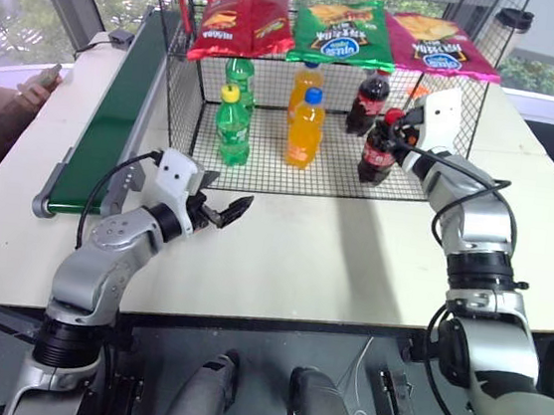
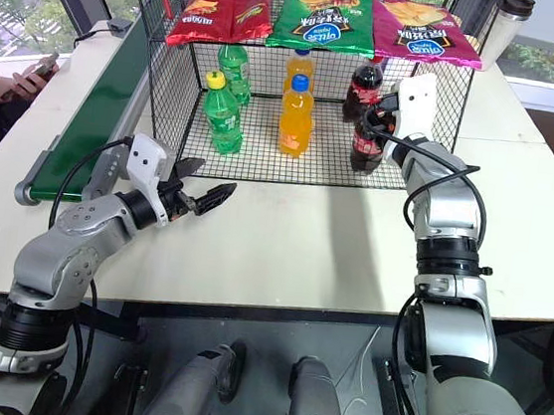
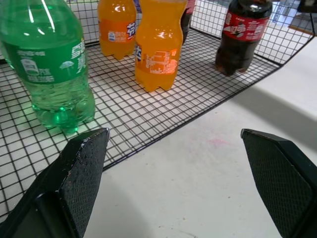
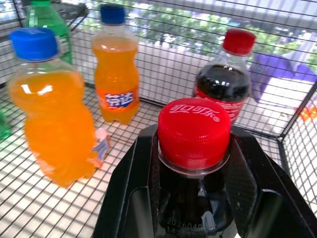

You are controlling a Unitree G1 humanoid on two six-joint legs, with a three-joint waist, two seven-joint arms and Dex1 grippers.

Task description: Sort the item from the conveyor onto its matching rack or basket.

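The right gripper (image 4: 194,198) is clamped around the neck of the small red-capped plastic cola bottle (image 1: 376,151), which stands on the floor of the black wire-mesh cage (image 1: 332,179) at its near right corner, while the left gripper (image 1: 223,210) hovers wide open and empty over the white table (image 1: 301,260).

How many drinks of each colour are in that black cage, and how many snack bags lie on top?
Green soda bottles: 2
Orange soda bottles: 2
Cola bottles: 2, one held by the right gripper
Snack bags: 3
Total: 9
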